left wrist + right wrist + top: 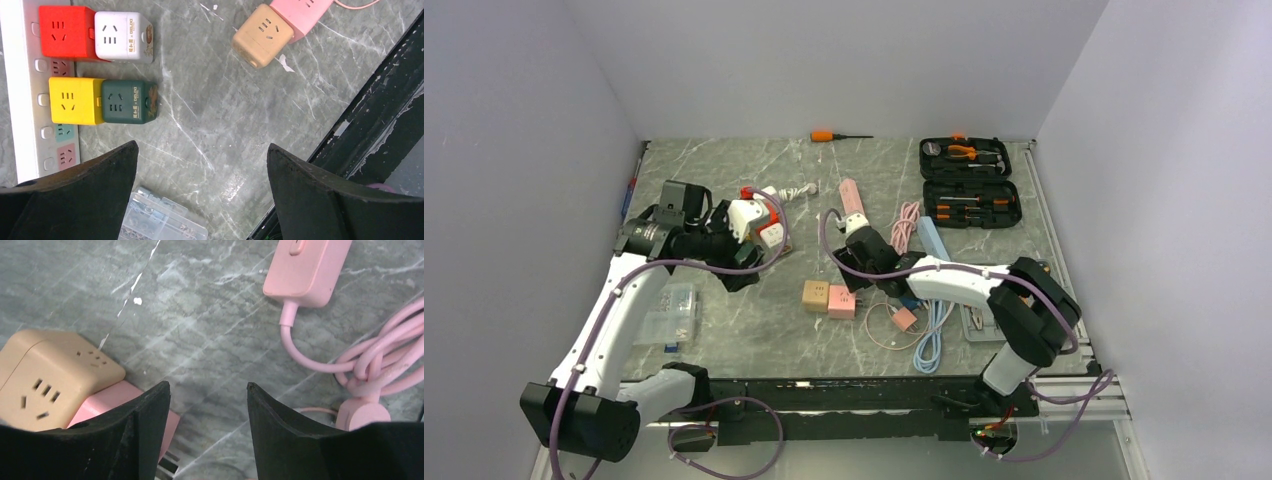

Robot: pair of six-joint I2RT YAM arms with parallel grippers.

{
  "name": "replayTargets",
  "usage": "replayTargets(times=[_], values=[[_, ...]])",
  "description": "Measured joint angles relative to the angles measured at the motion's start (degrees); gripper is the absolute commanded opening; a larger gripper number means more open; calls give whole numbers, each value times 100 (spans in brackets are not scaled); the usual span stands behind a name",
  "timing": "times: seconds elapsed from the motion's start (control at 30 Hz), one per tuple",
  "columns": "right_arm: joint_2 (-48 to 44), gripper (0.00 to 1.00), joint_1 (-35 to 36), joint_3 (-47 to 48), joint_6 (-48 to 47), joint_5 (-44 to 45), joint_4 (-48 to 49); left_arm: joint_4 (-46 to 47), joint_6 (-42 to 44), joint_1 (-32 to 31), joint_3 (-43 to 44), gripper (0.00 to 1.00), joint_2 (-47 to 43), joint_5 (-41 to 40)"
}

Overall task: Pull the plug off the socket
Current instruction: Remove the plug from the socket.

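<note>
nearby, tan plug (55, 375) sits beside right claw (207, 387)

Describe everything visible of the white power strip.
The white power strip is a long plastic bar lying on its side on the marble table. A red cube and a yellow cube sit plugged into it; a white cube and a green cube join their sides. A teal socket and a pink socket are free.

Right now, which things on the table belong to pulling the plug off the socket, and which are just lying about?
Job: power strip, red cube, white cube, yellow cube, green cube, tan cube, pink cube.
Lying about: screwdriver, tool case, pink cable, clear box.
</note>
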Motion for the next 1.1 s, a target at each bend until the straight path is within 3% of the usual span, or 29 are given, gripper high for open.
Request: replayTargets(times=[0.4,0.53,0.63,0.9,1.1], values=[[-398,66,280,-238,28,-634,-166,177,4,0,-74,99,-127,-4],[-636,90,356,-354,87,-605,-339,205,26,0,-157,99,-166,-13],[-896,100,358,-404,116,-420,-455,238,31,0,-184,99,-190,-46],[-1464,100,367,-382,136,-463,-404,415,28,0,-249,99,-295,-160],[-1648,100,540,-621,380,-509,208,579,20,0,-511,99,-599,-164]])
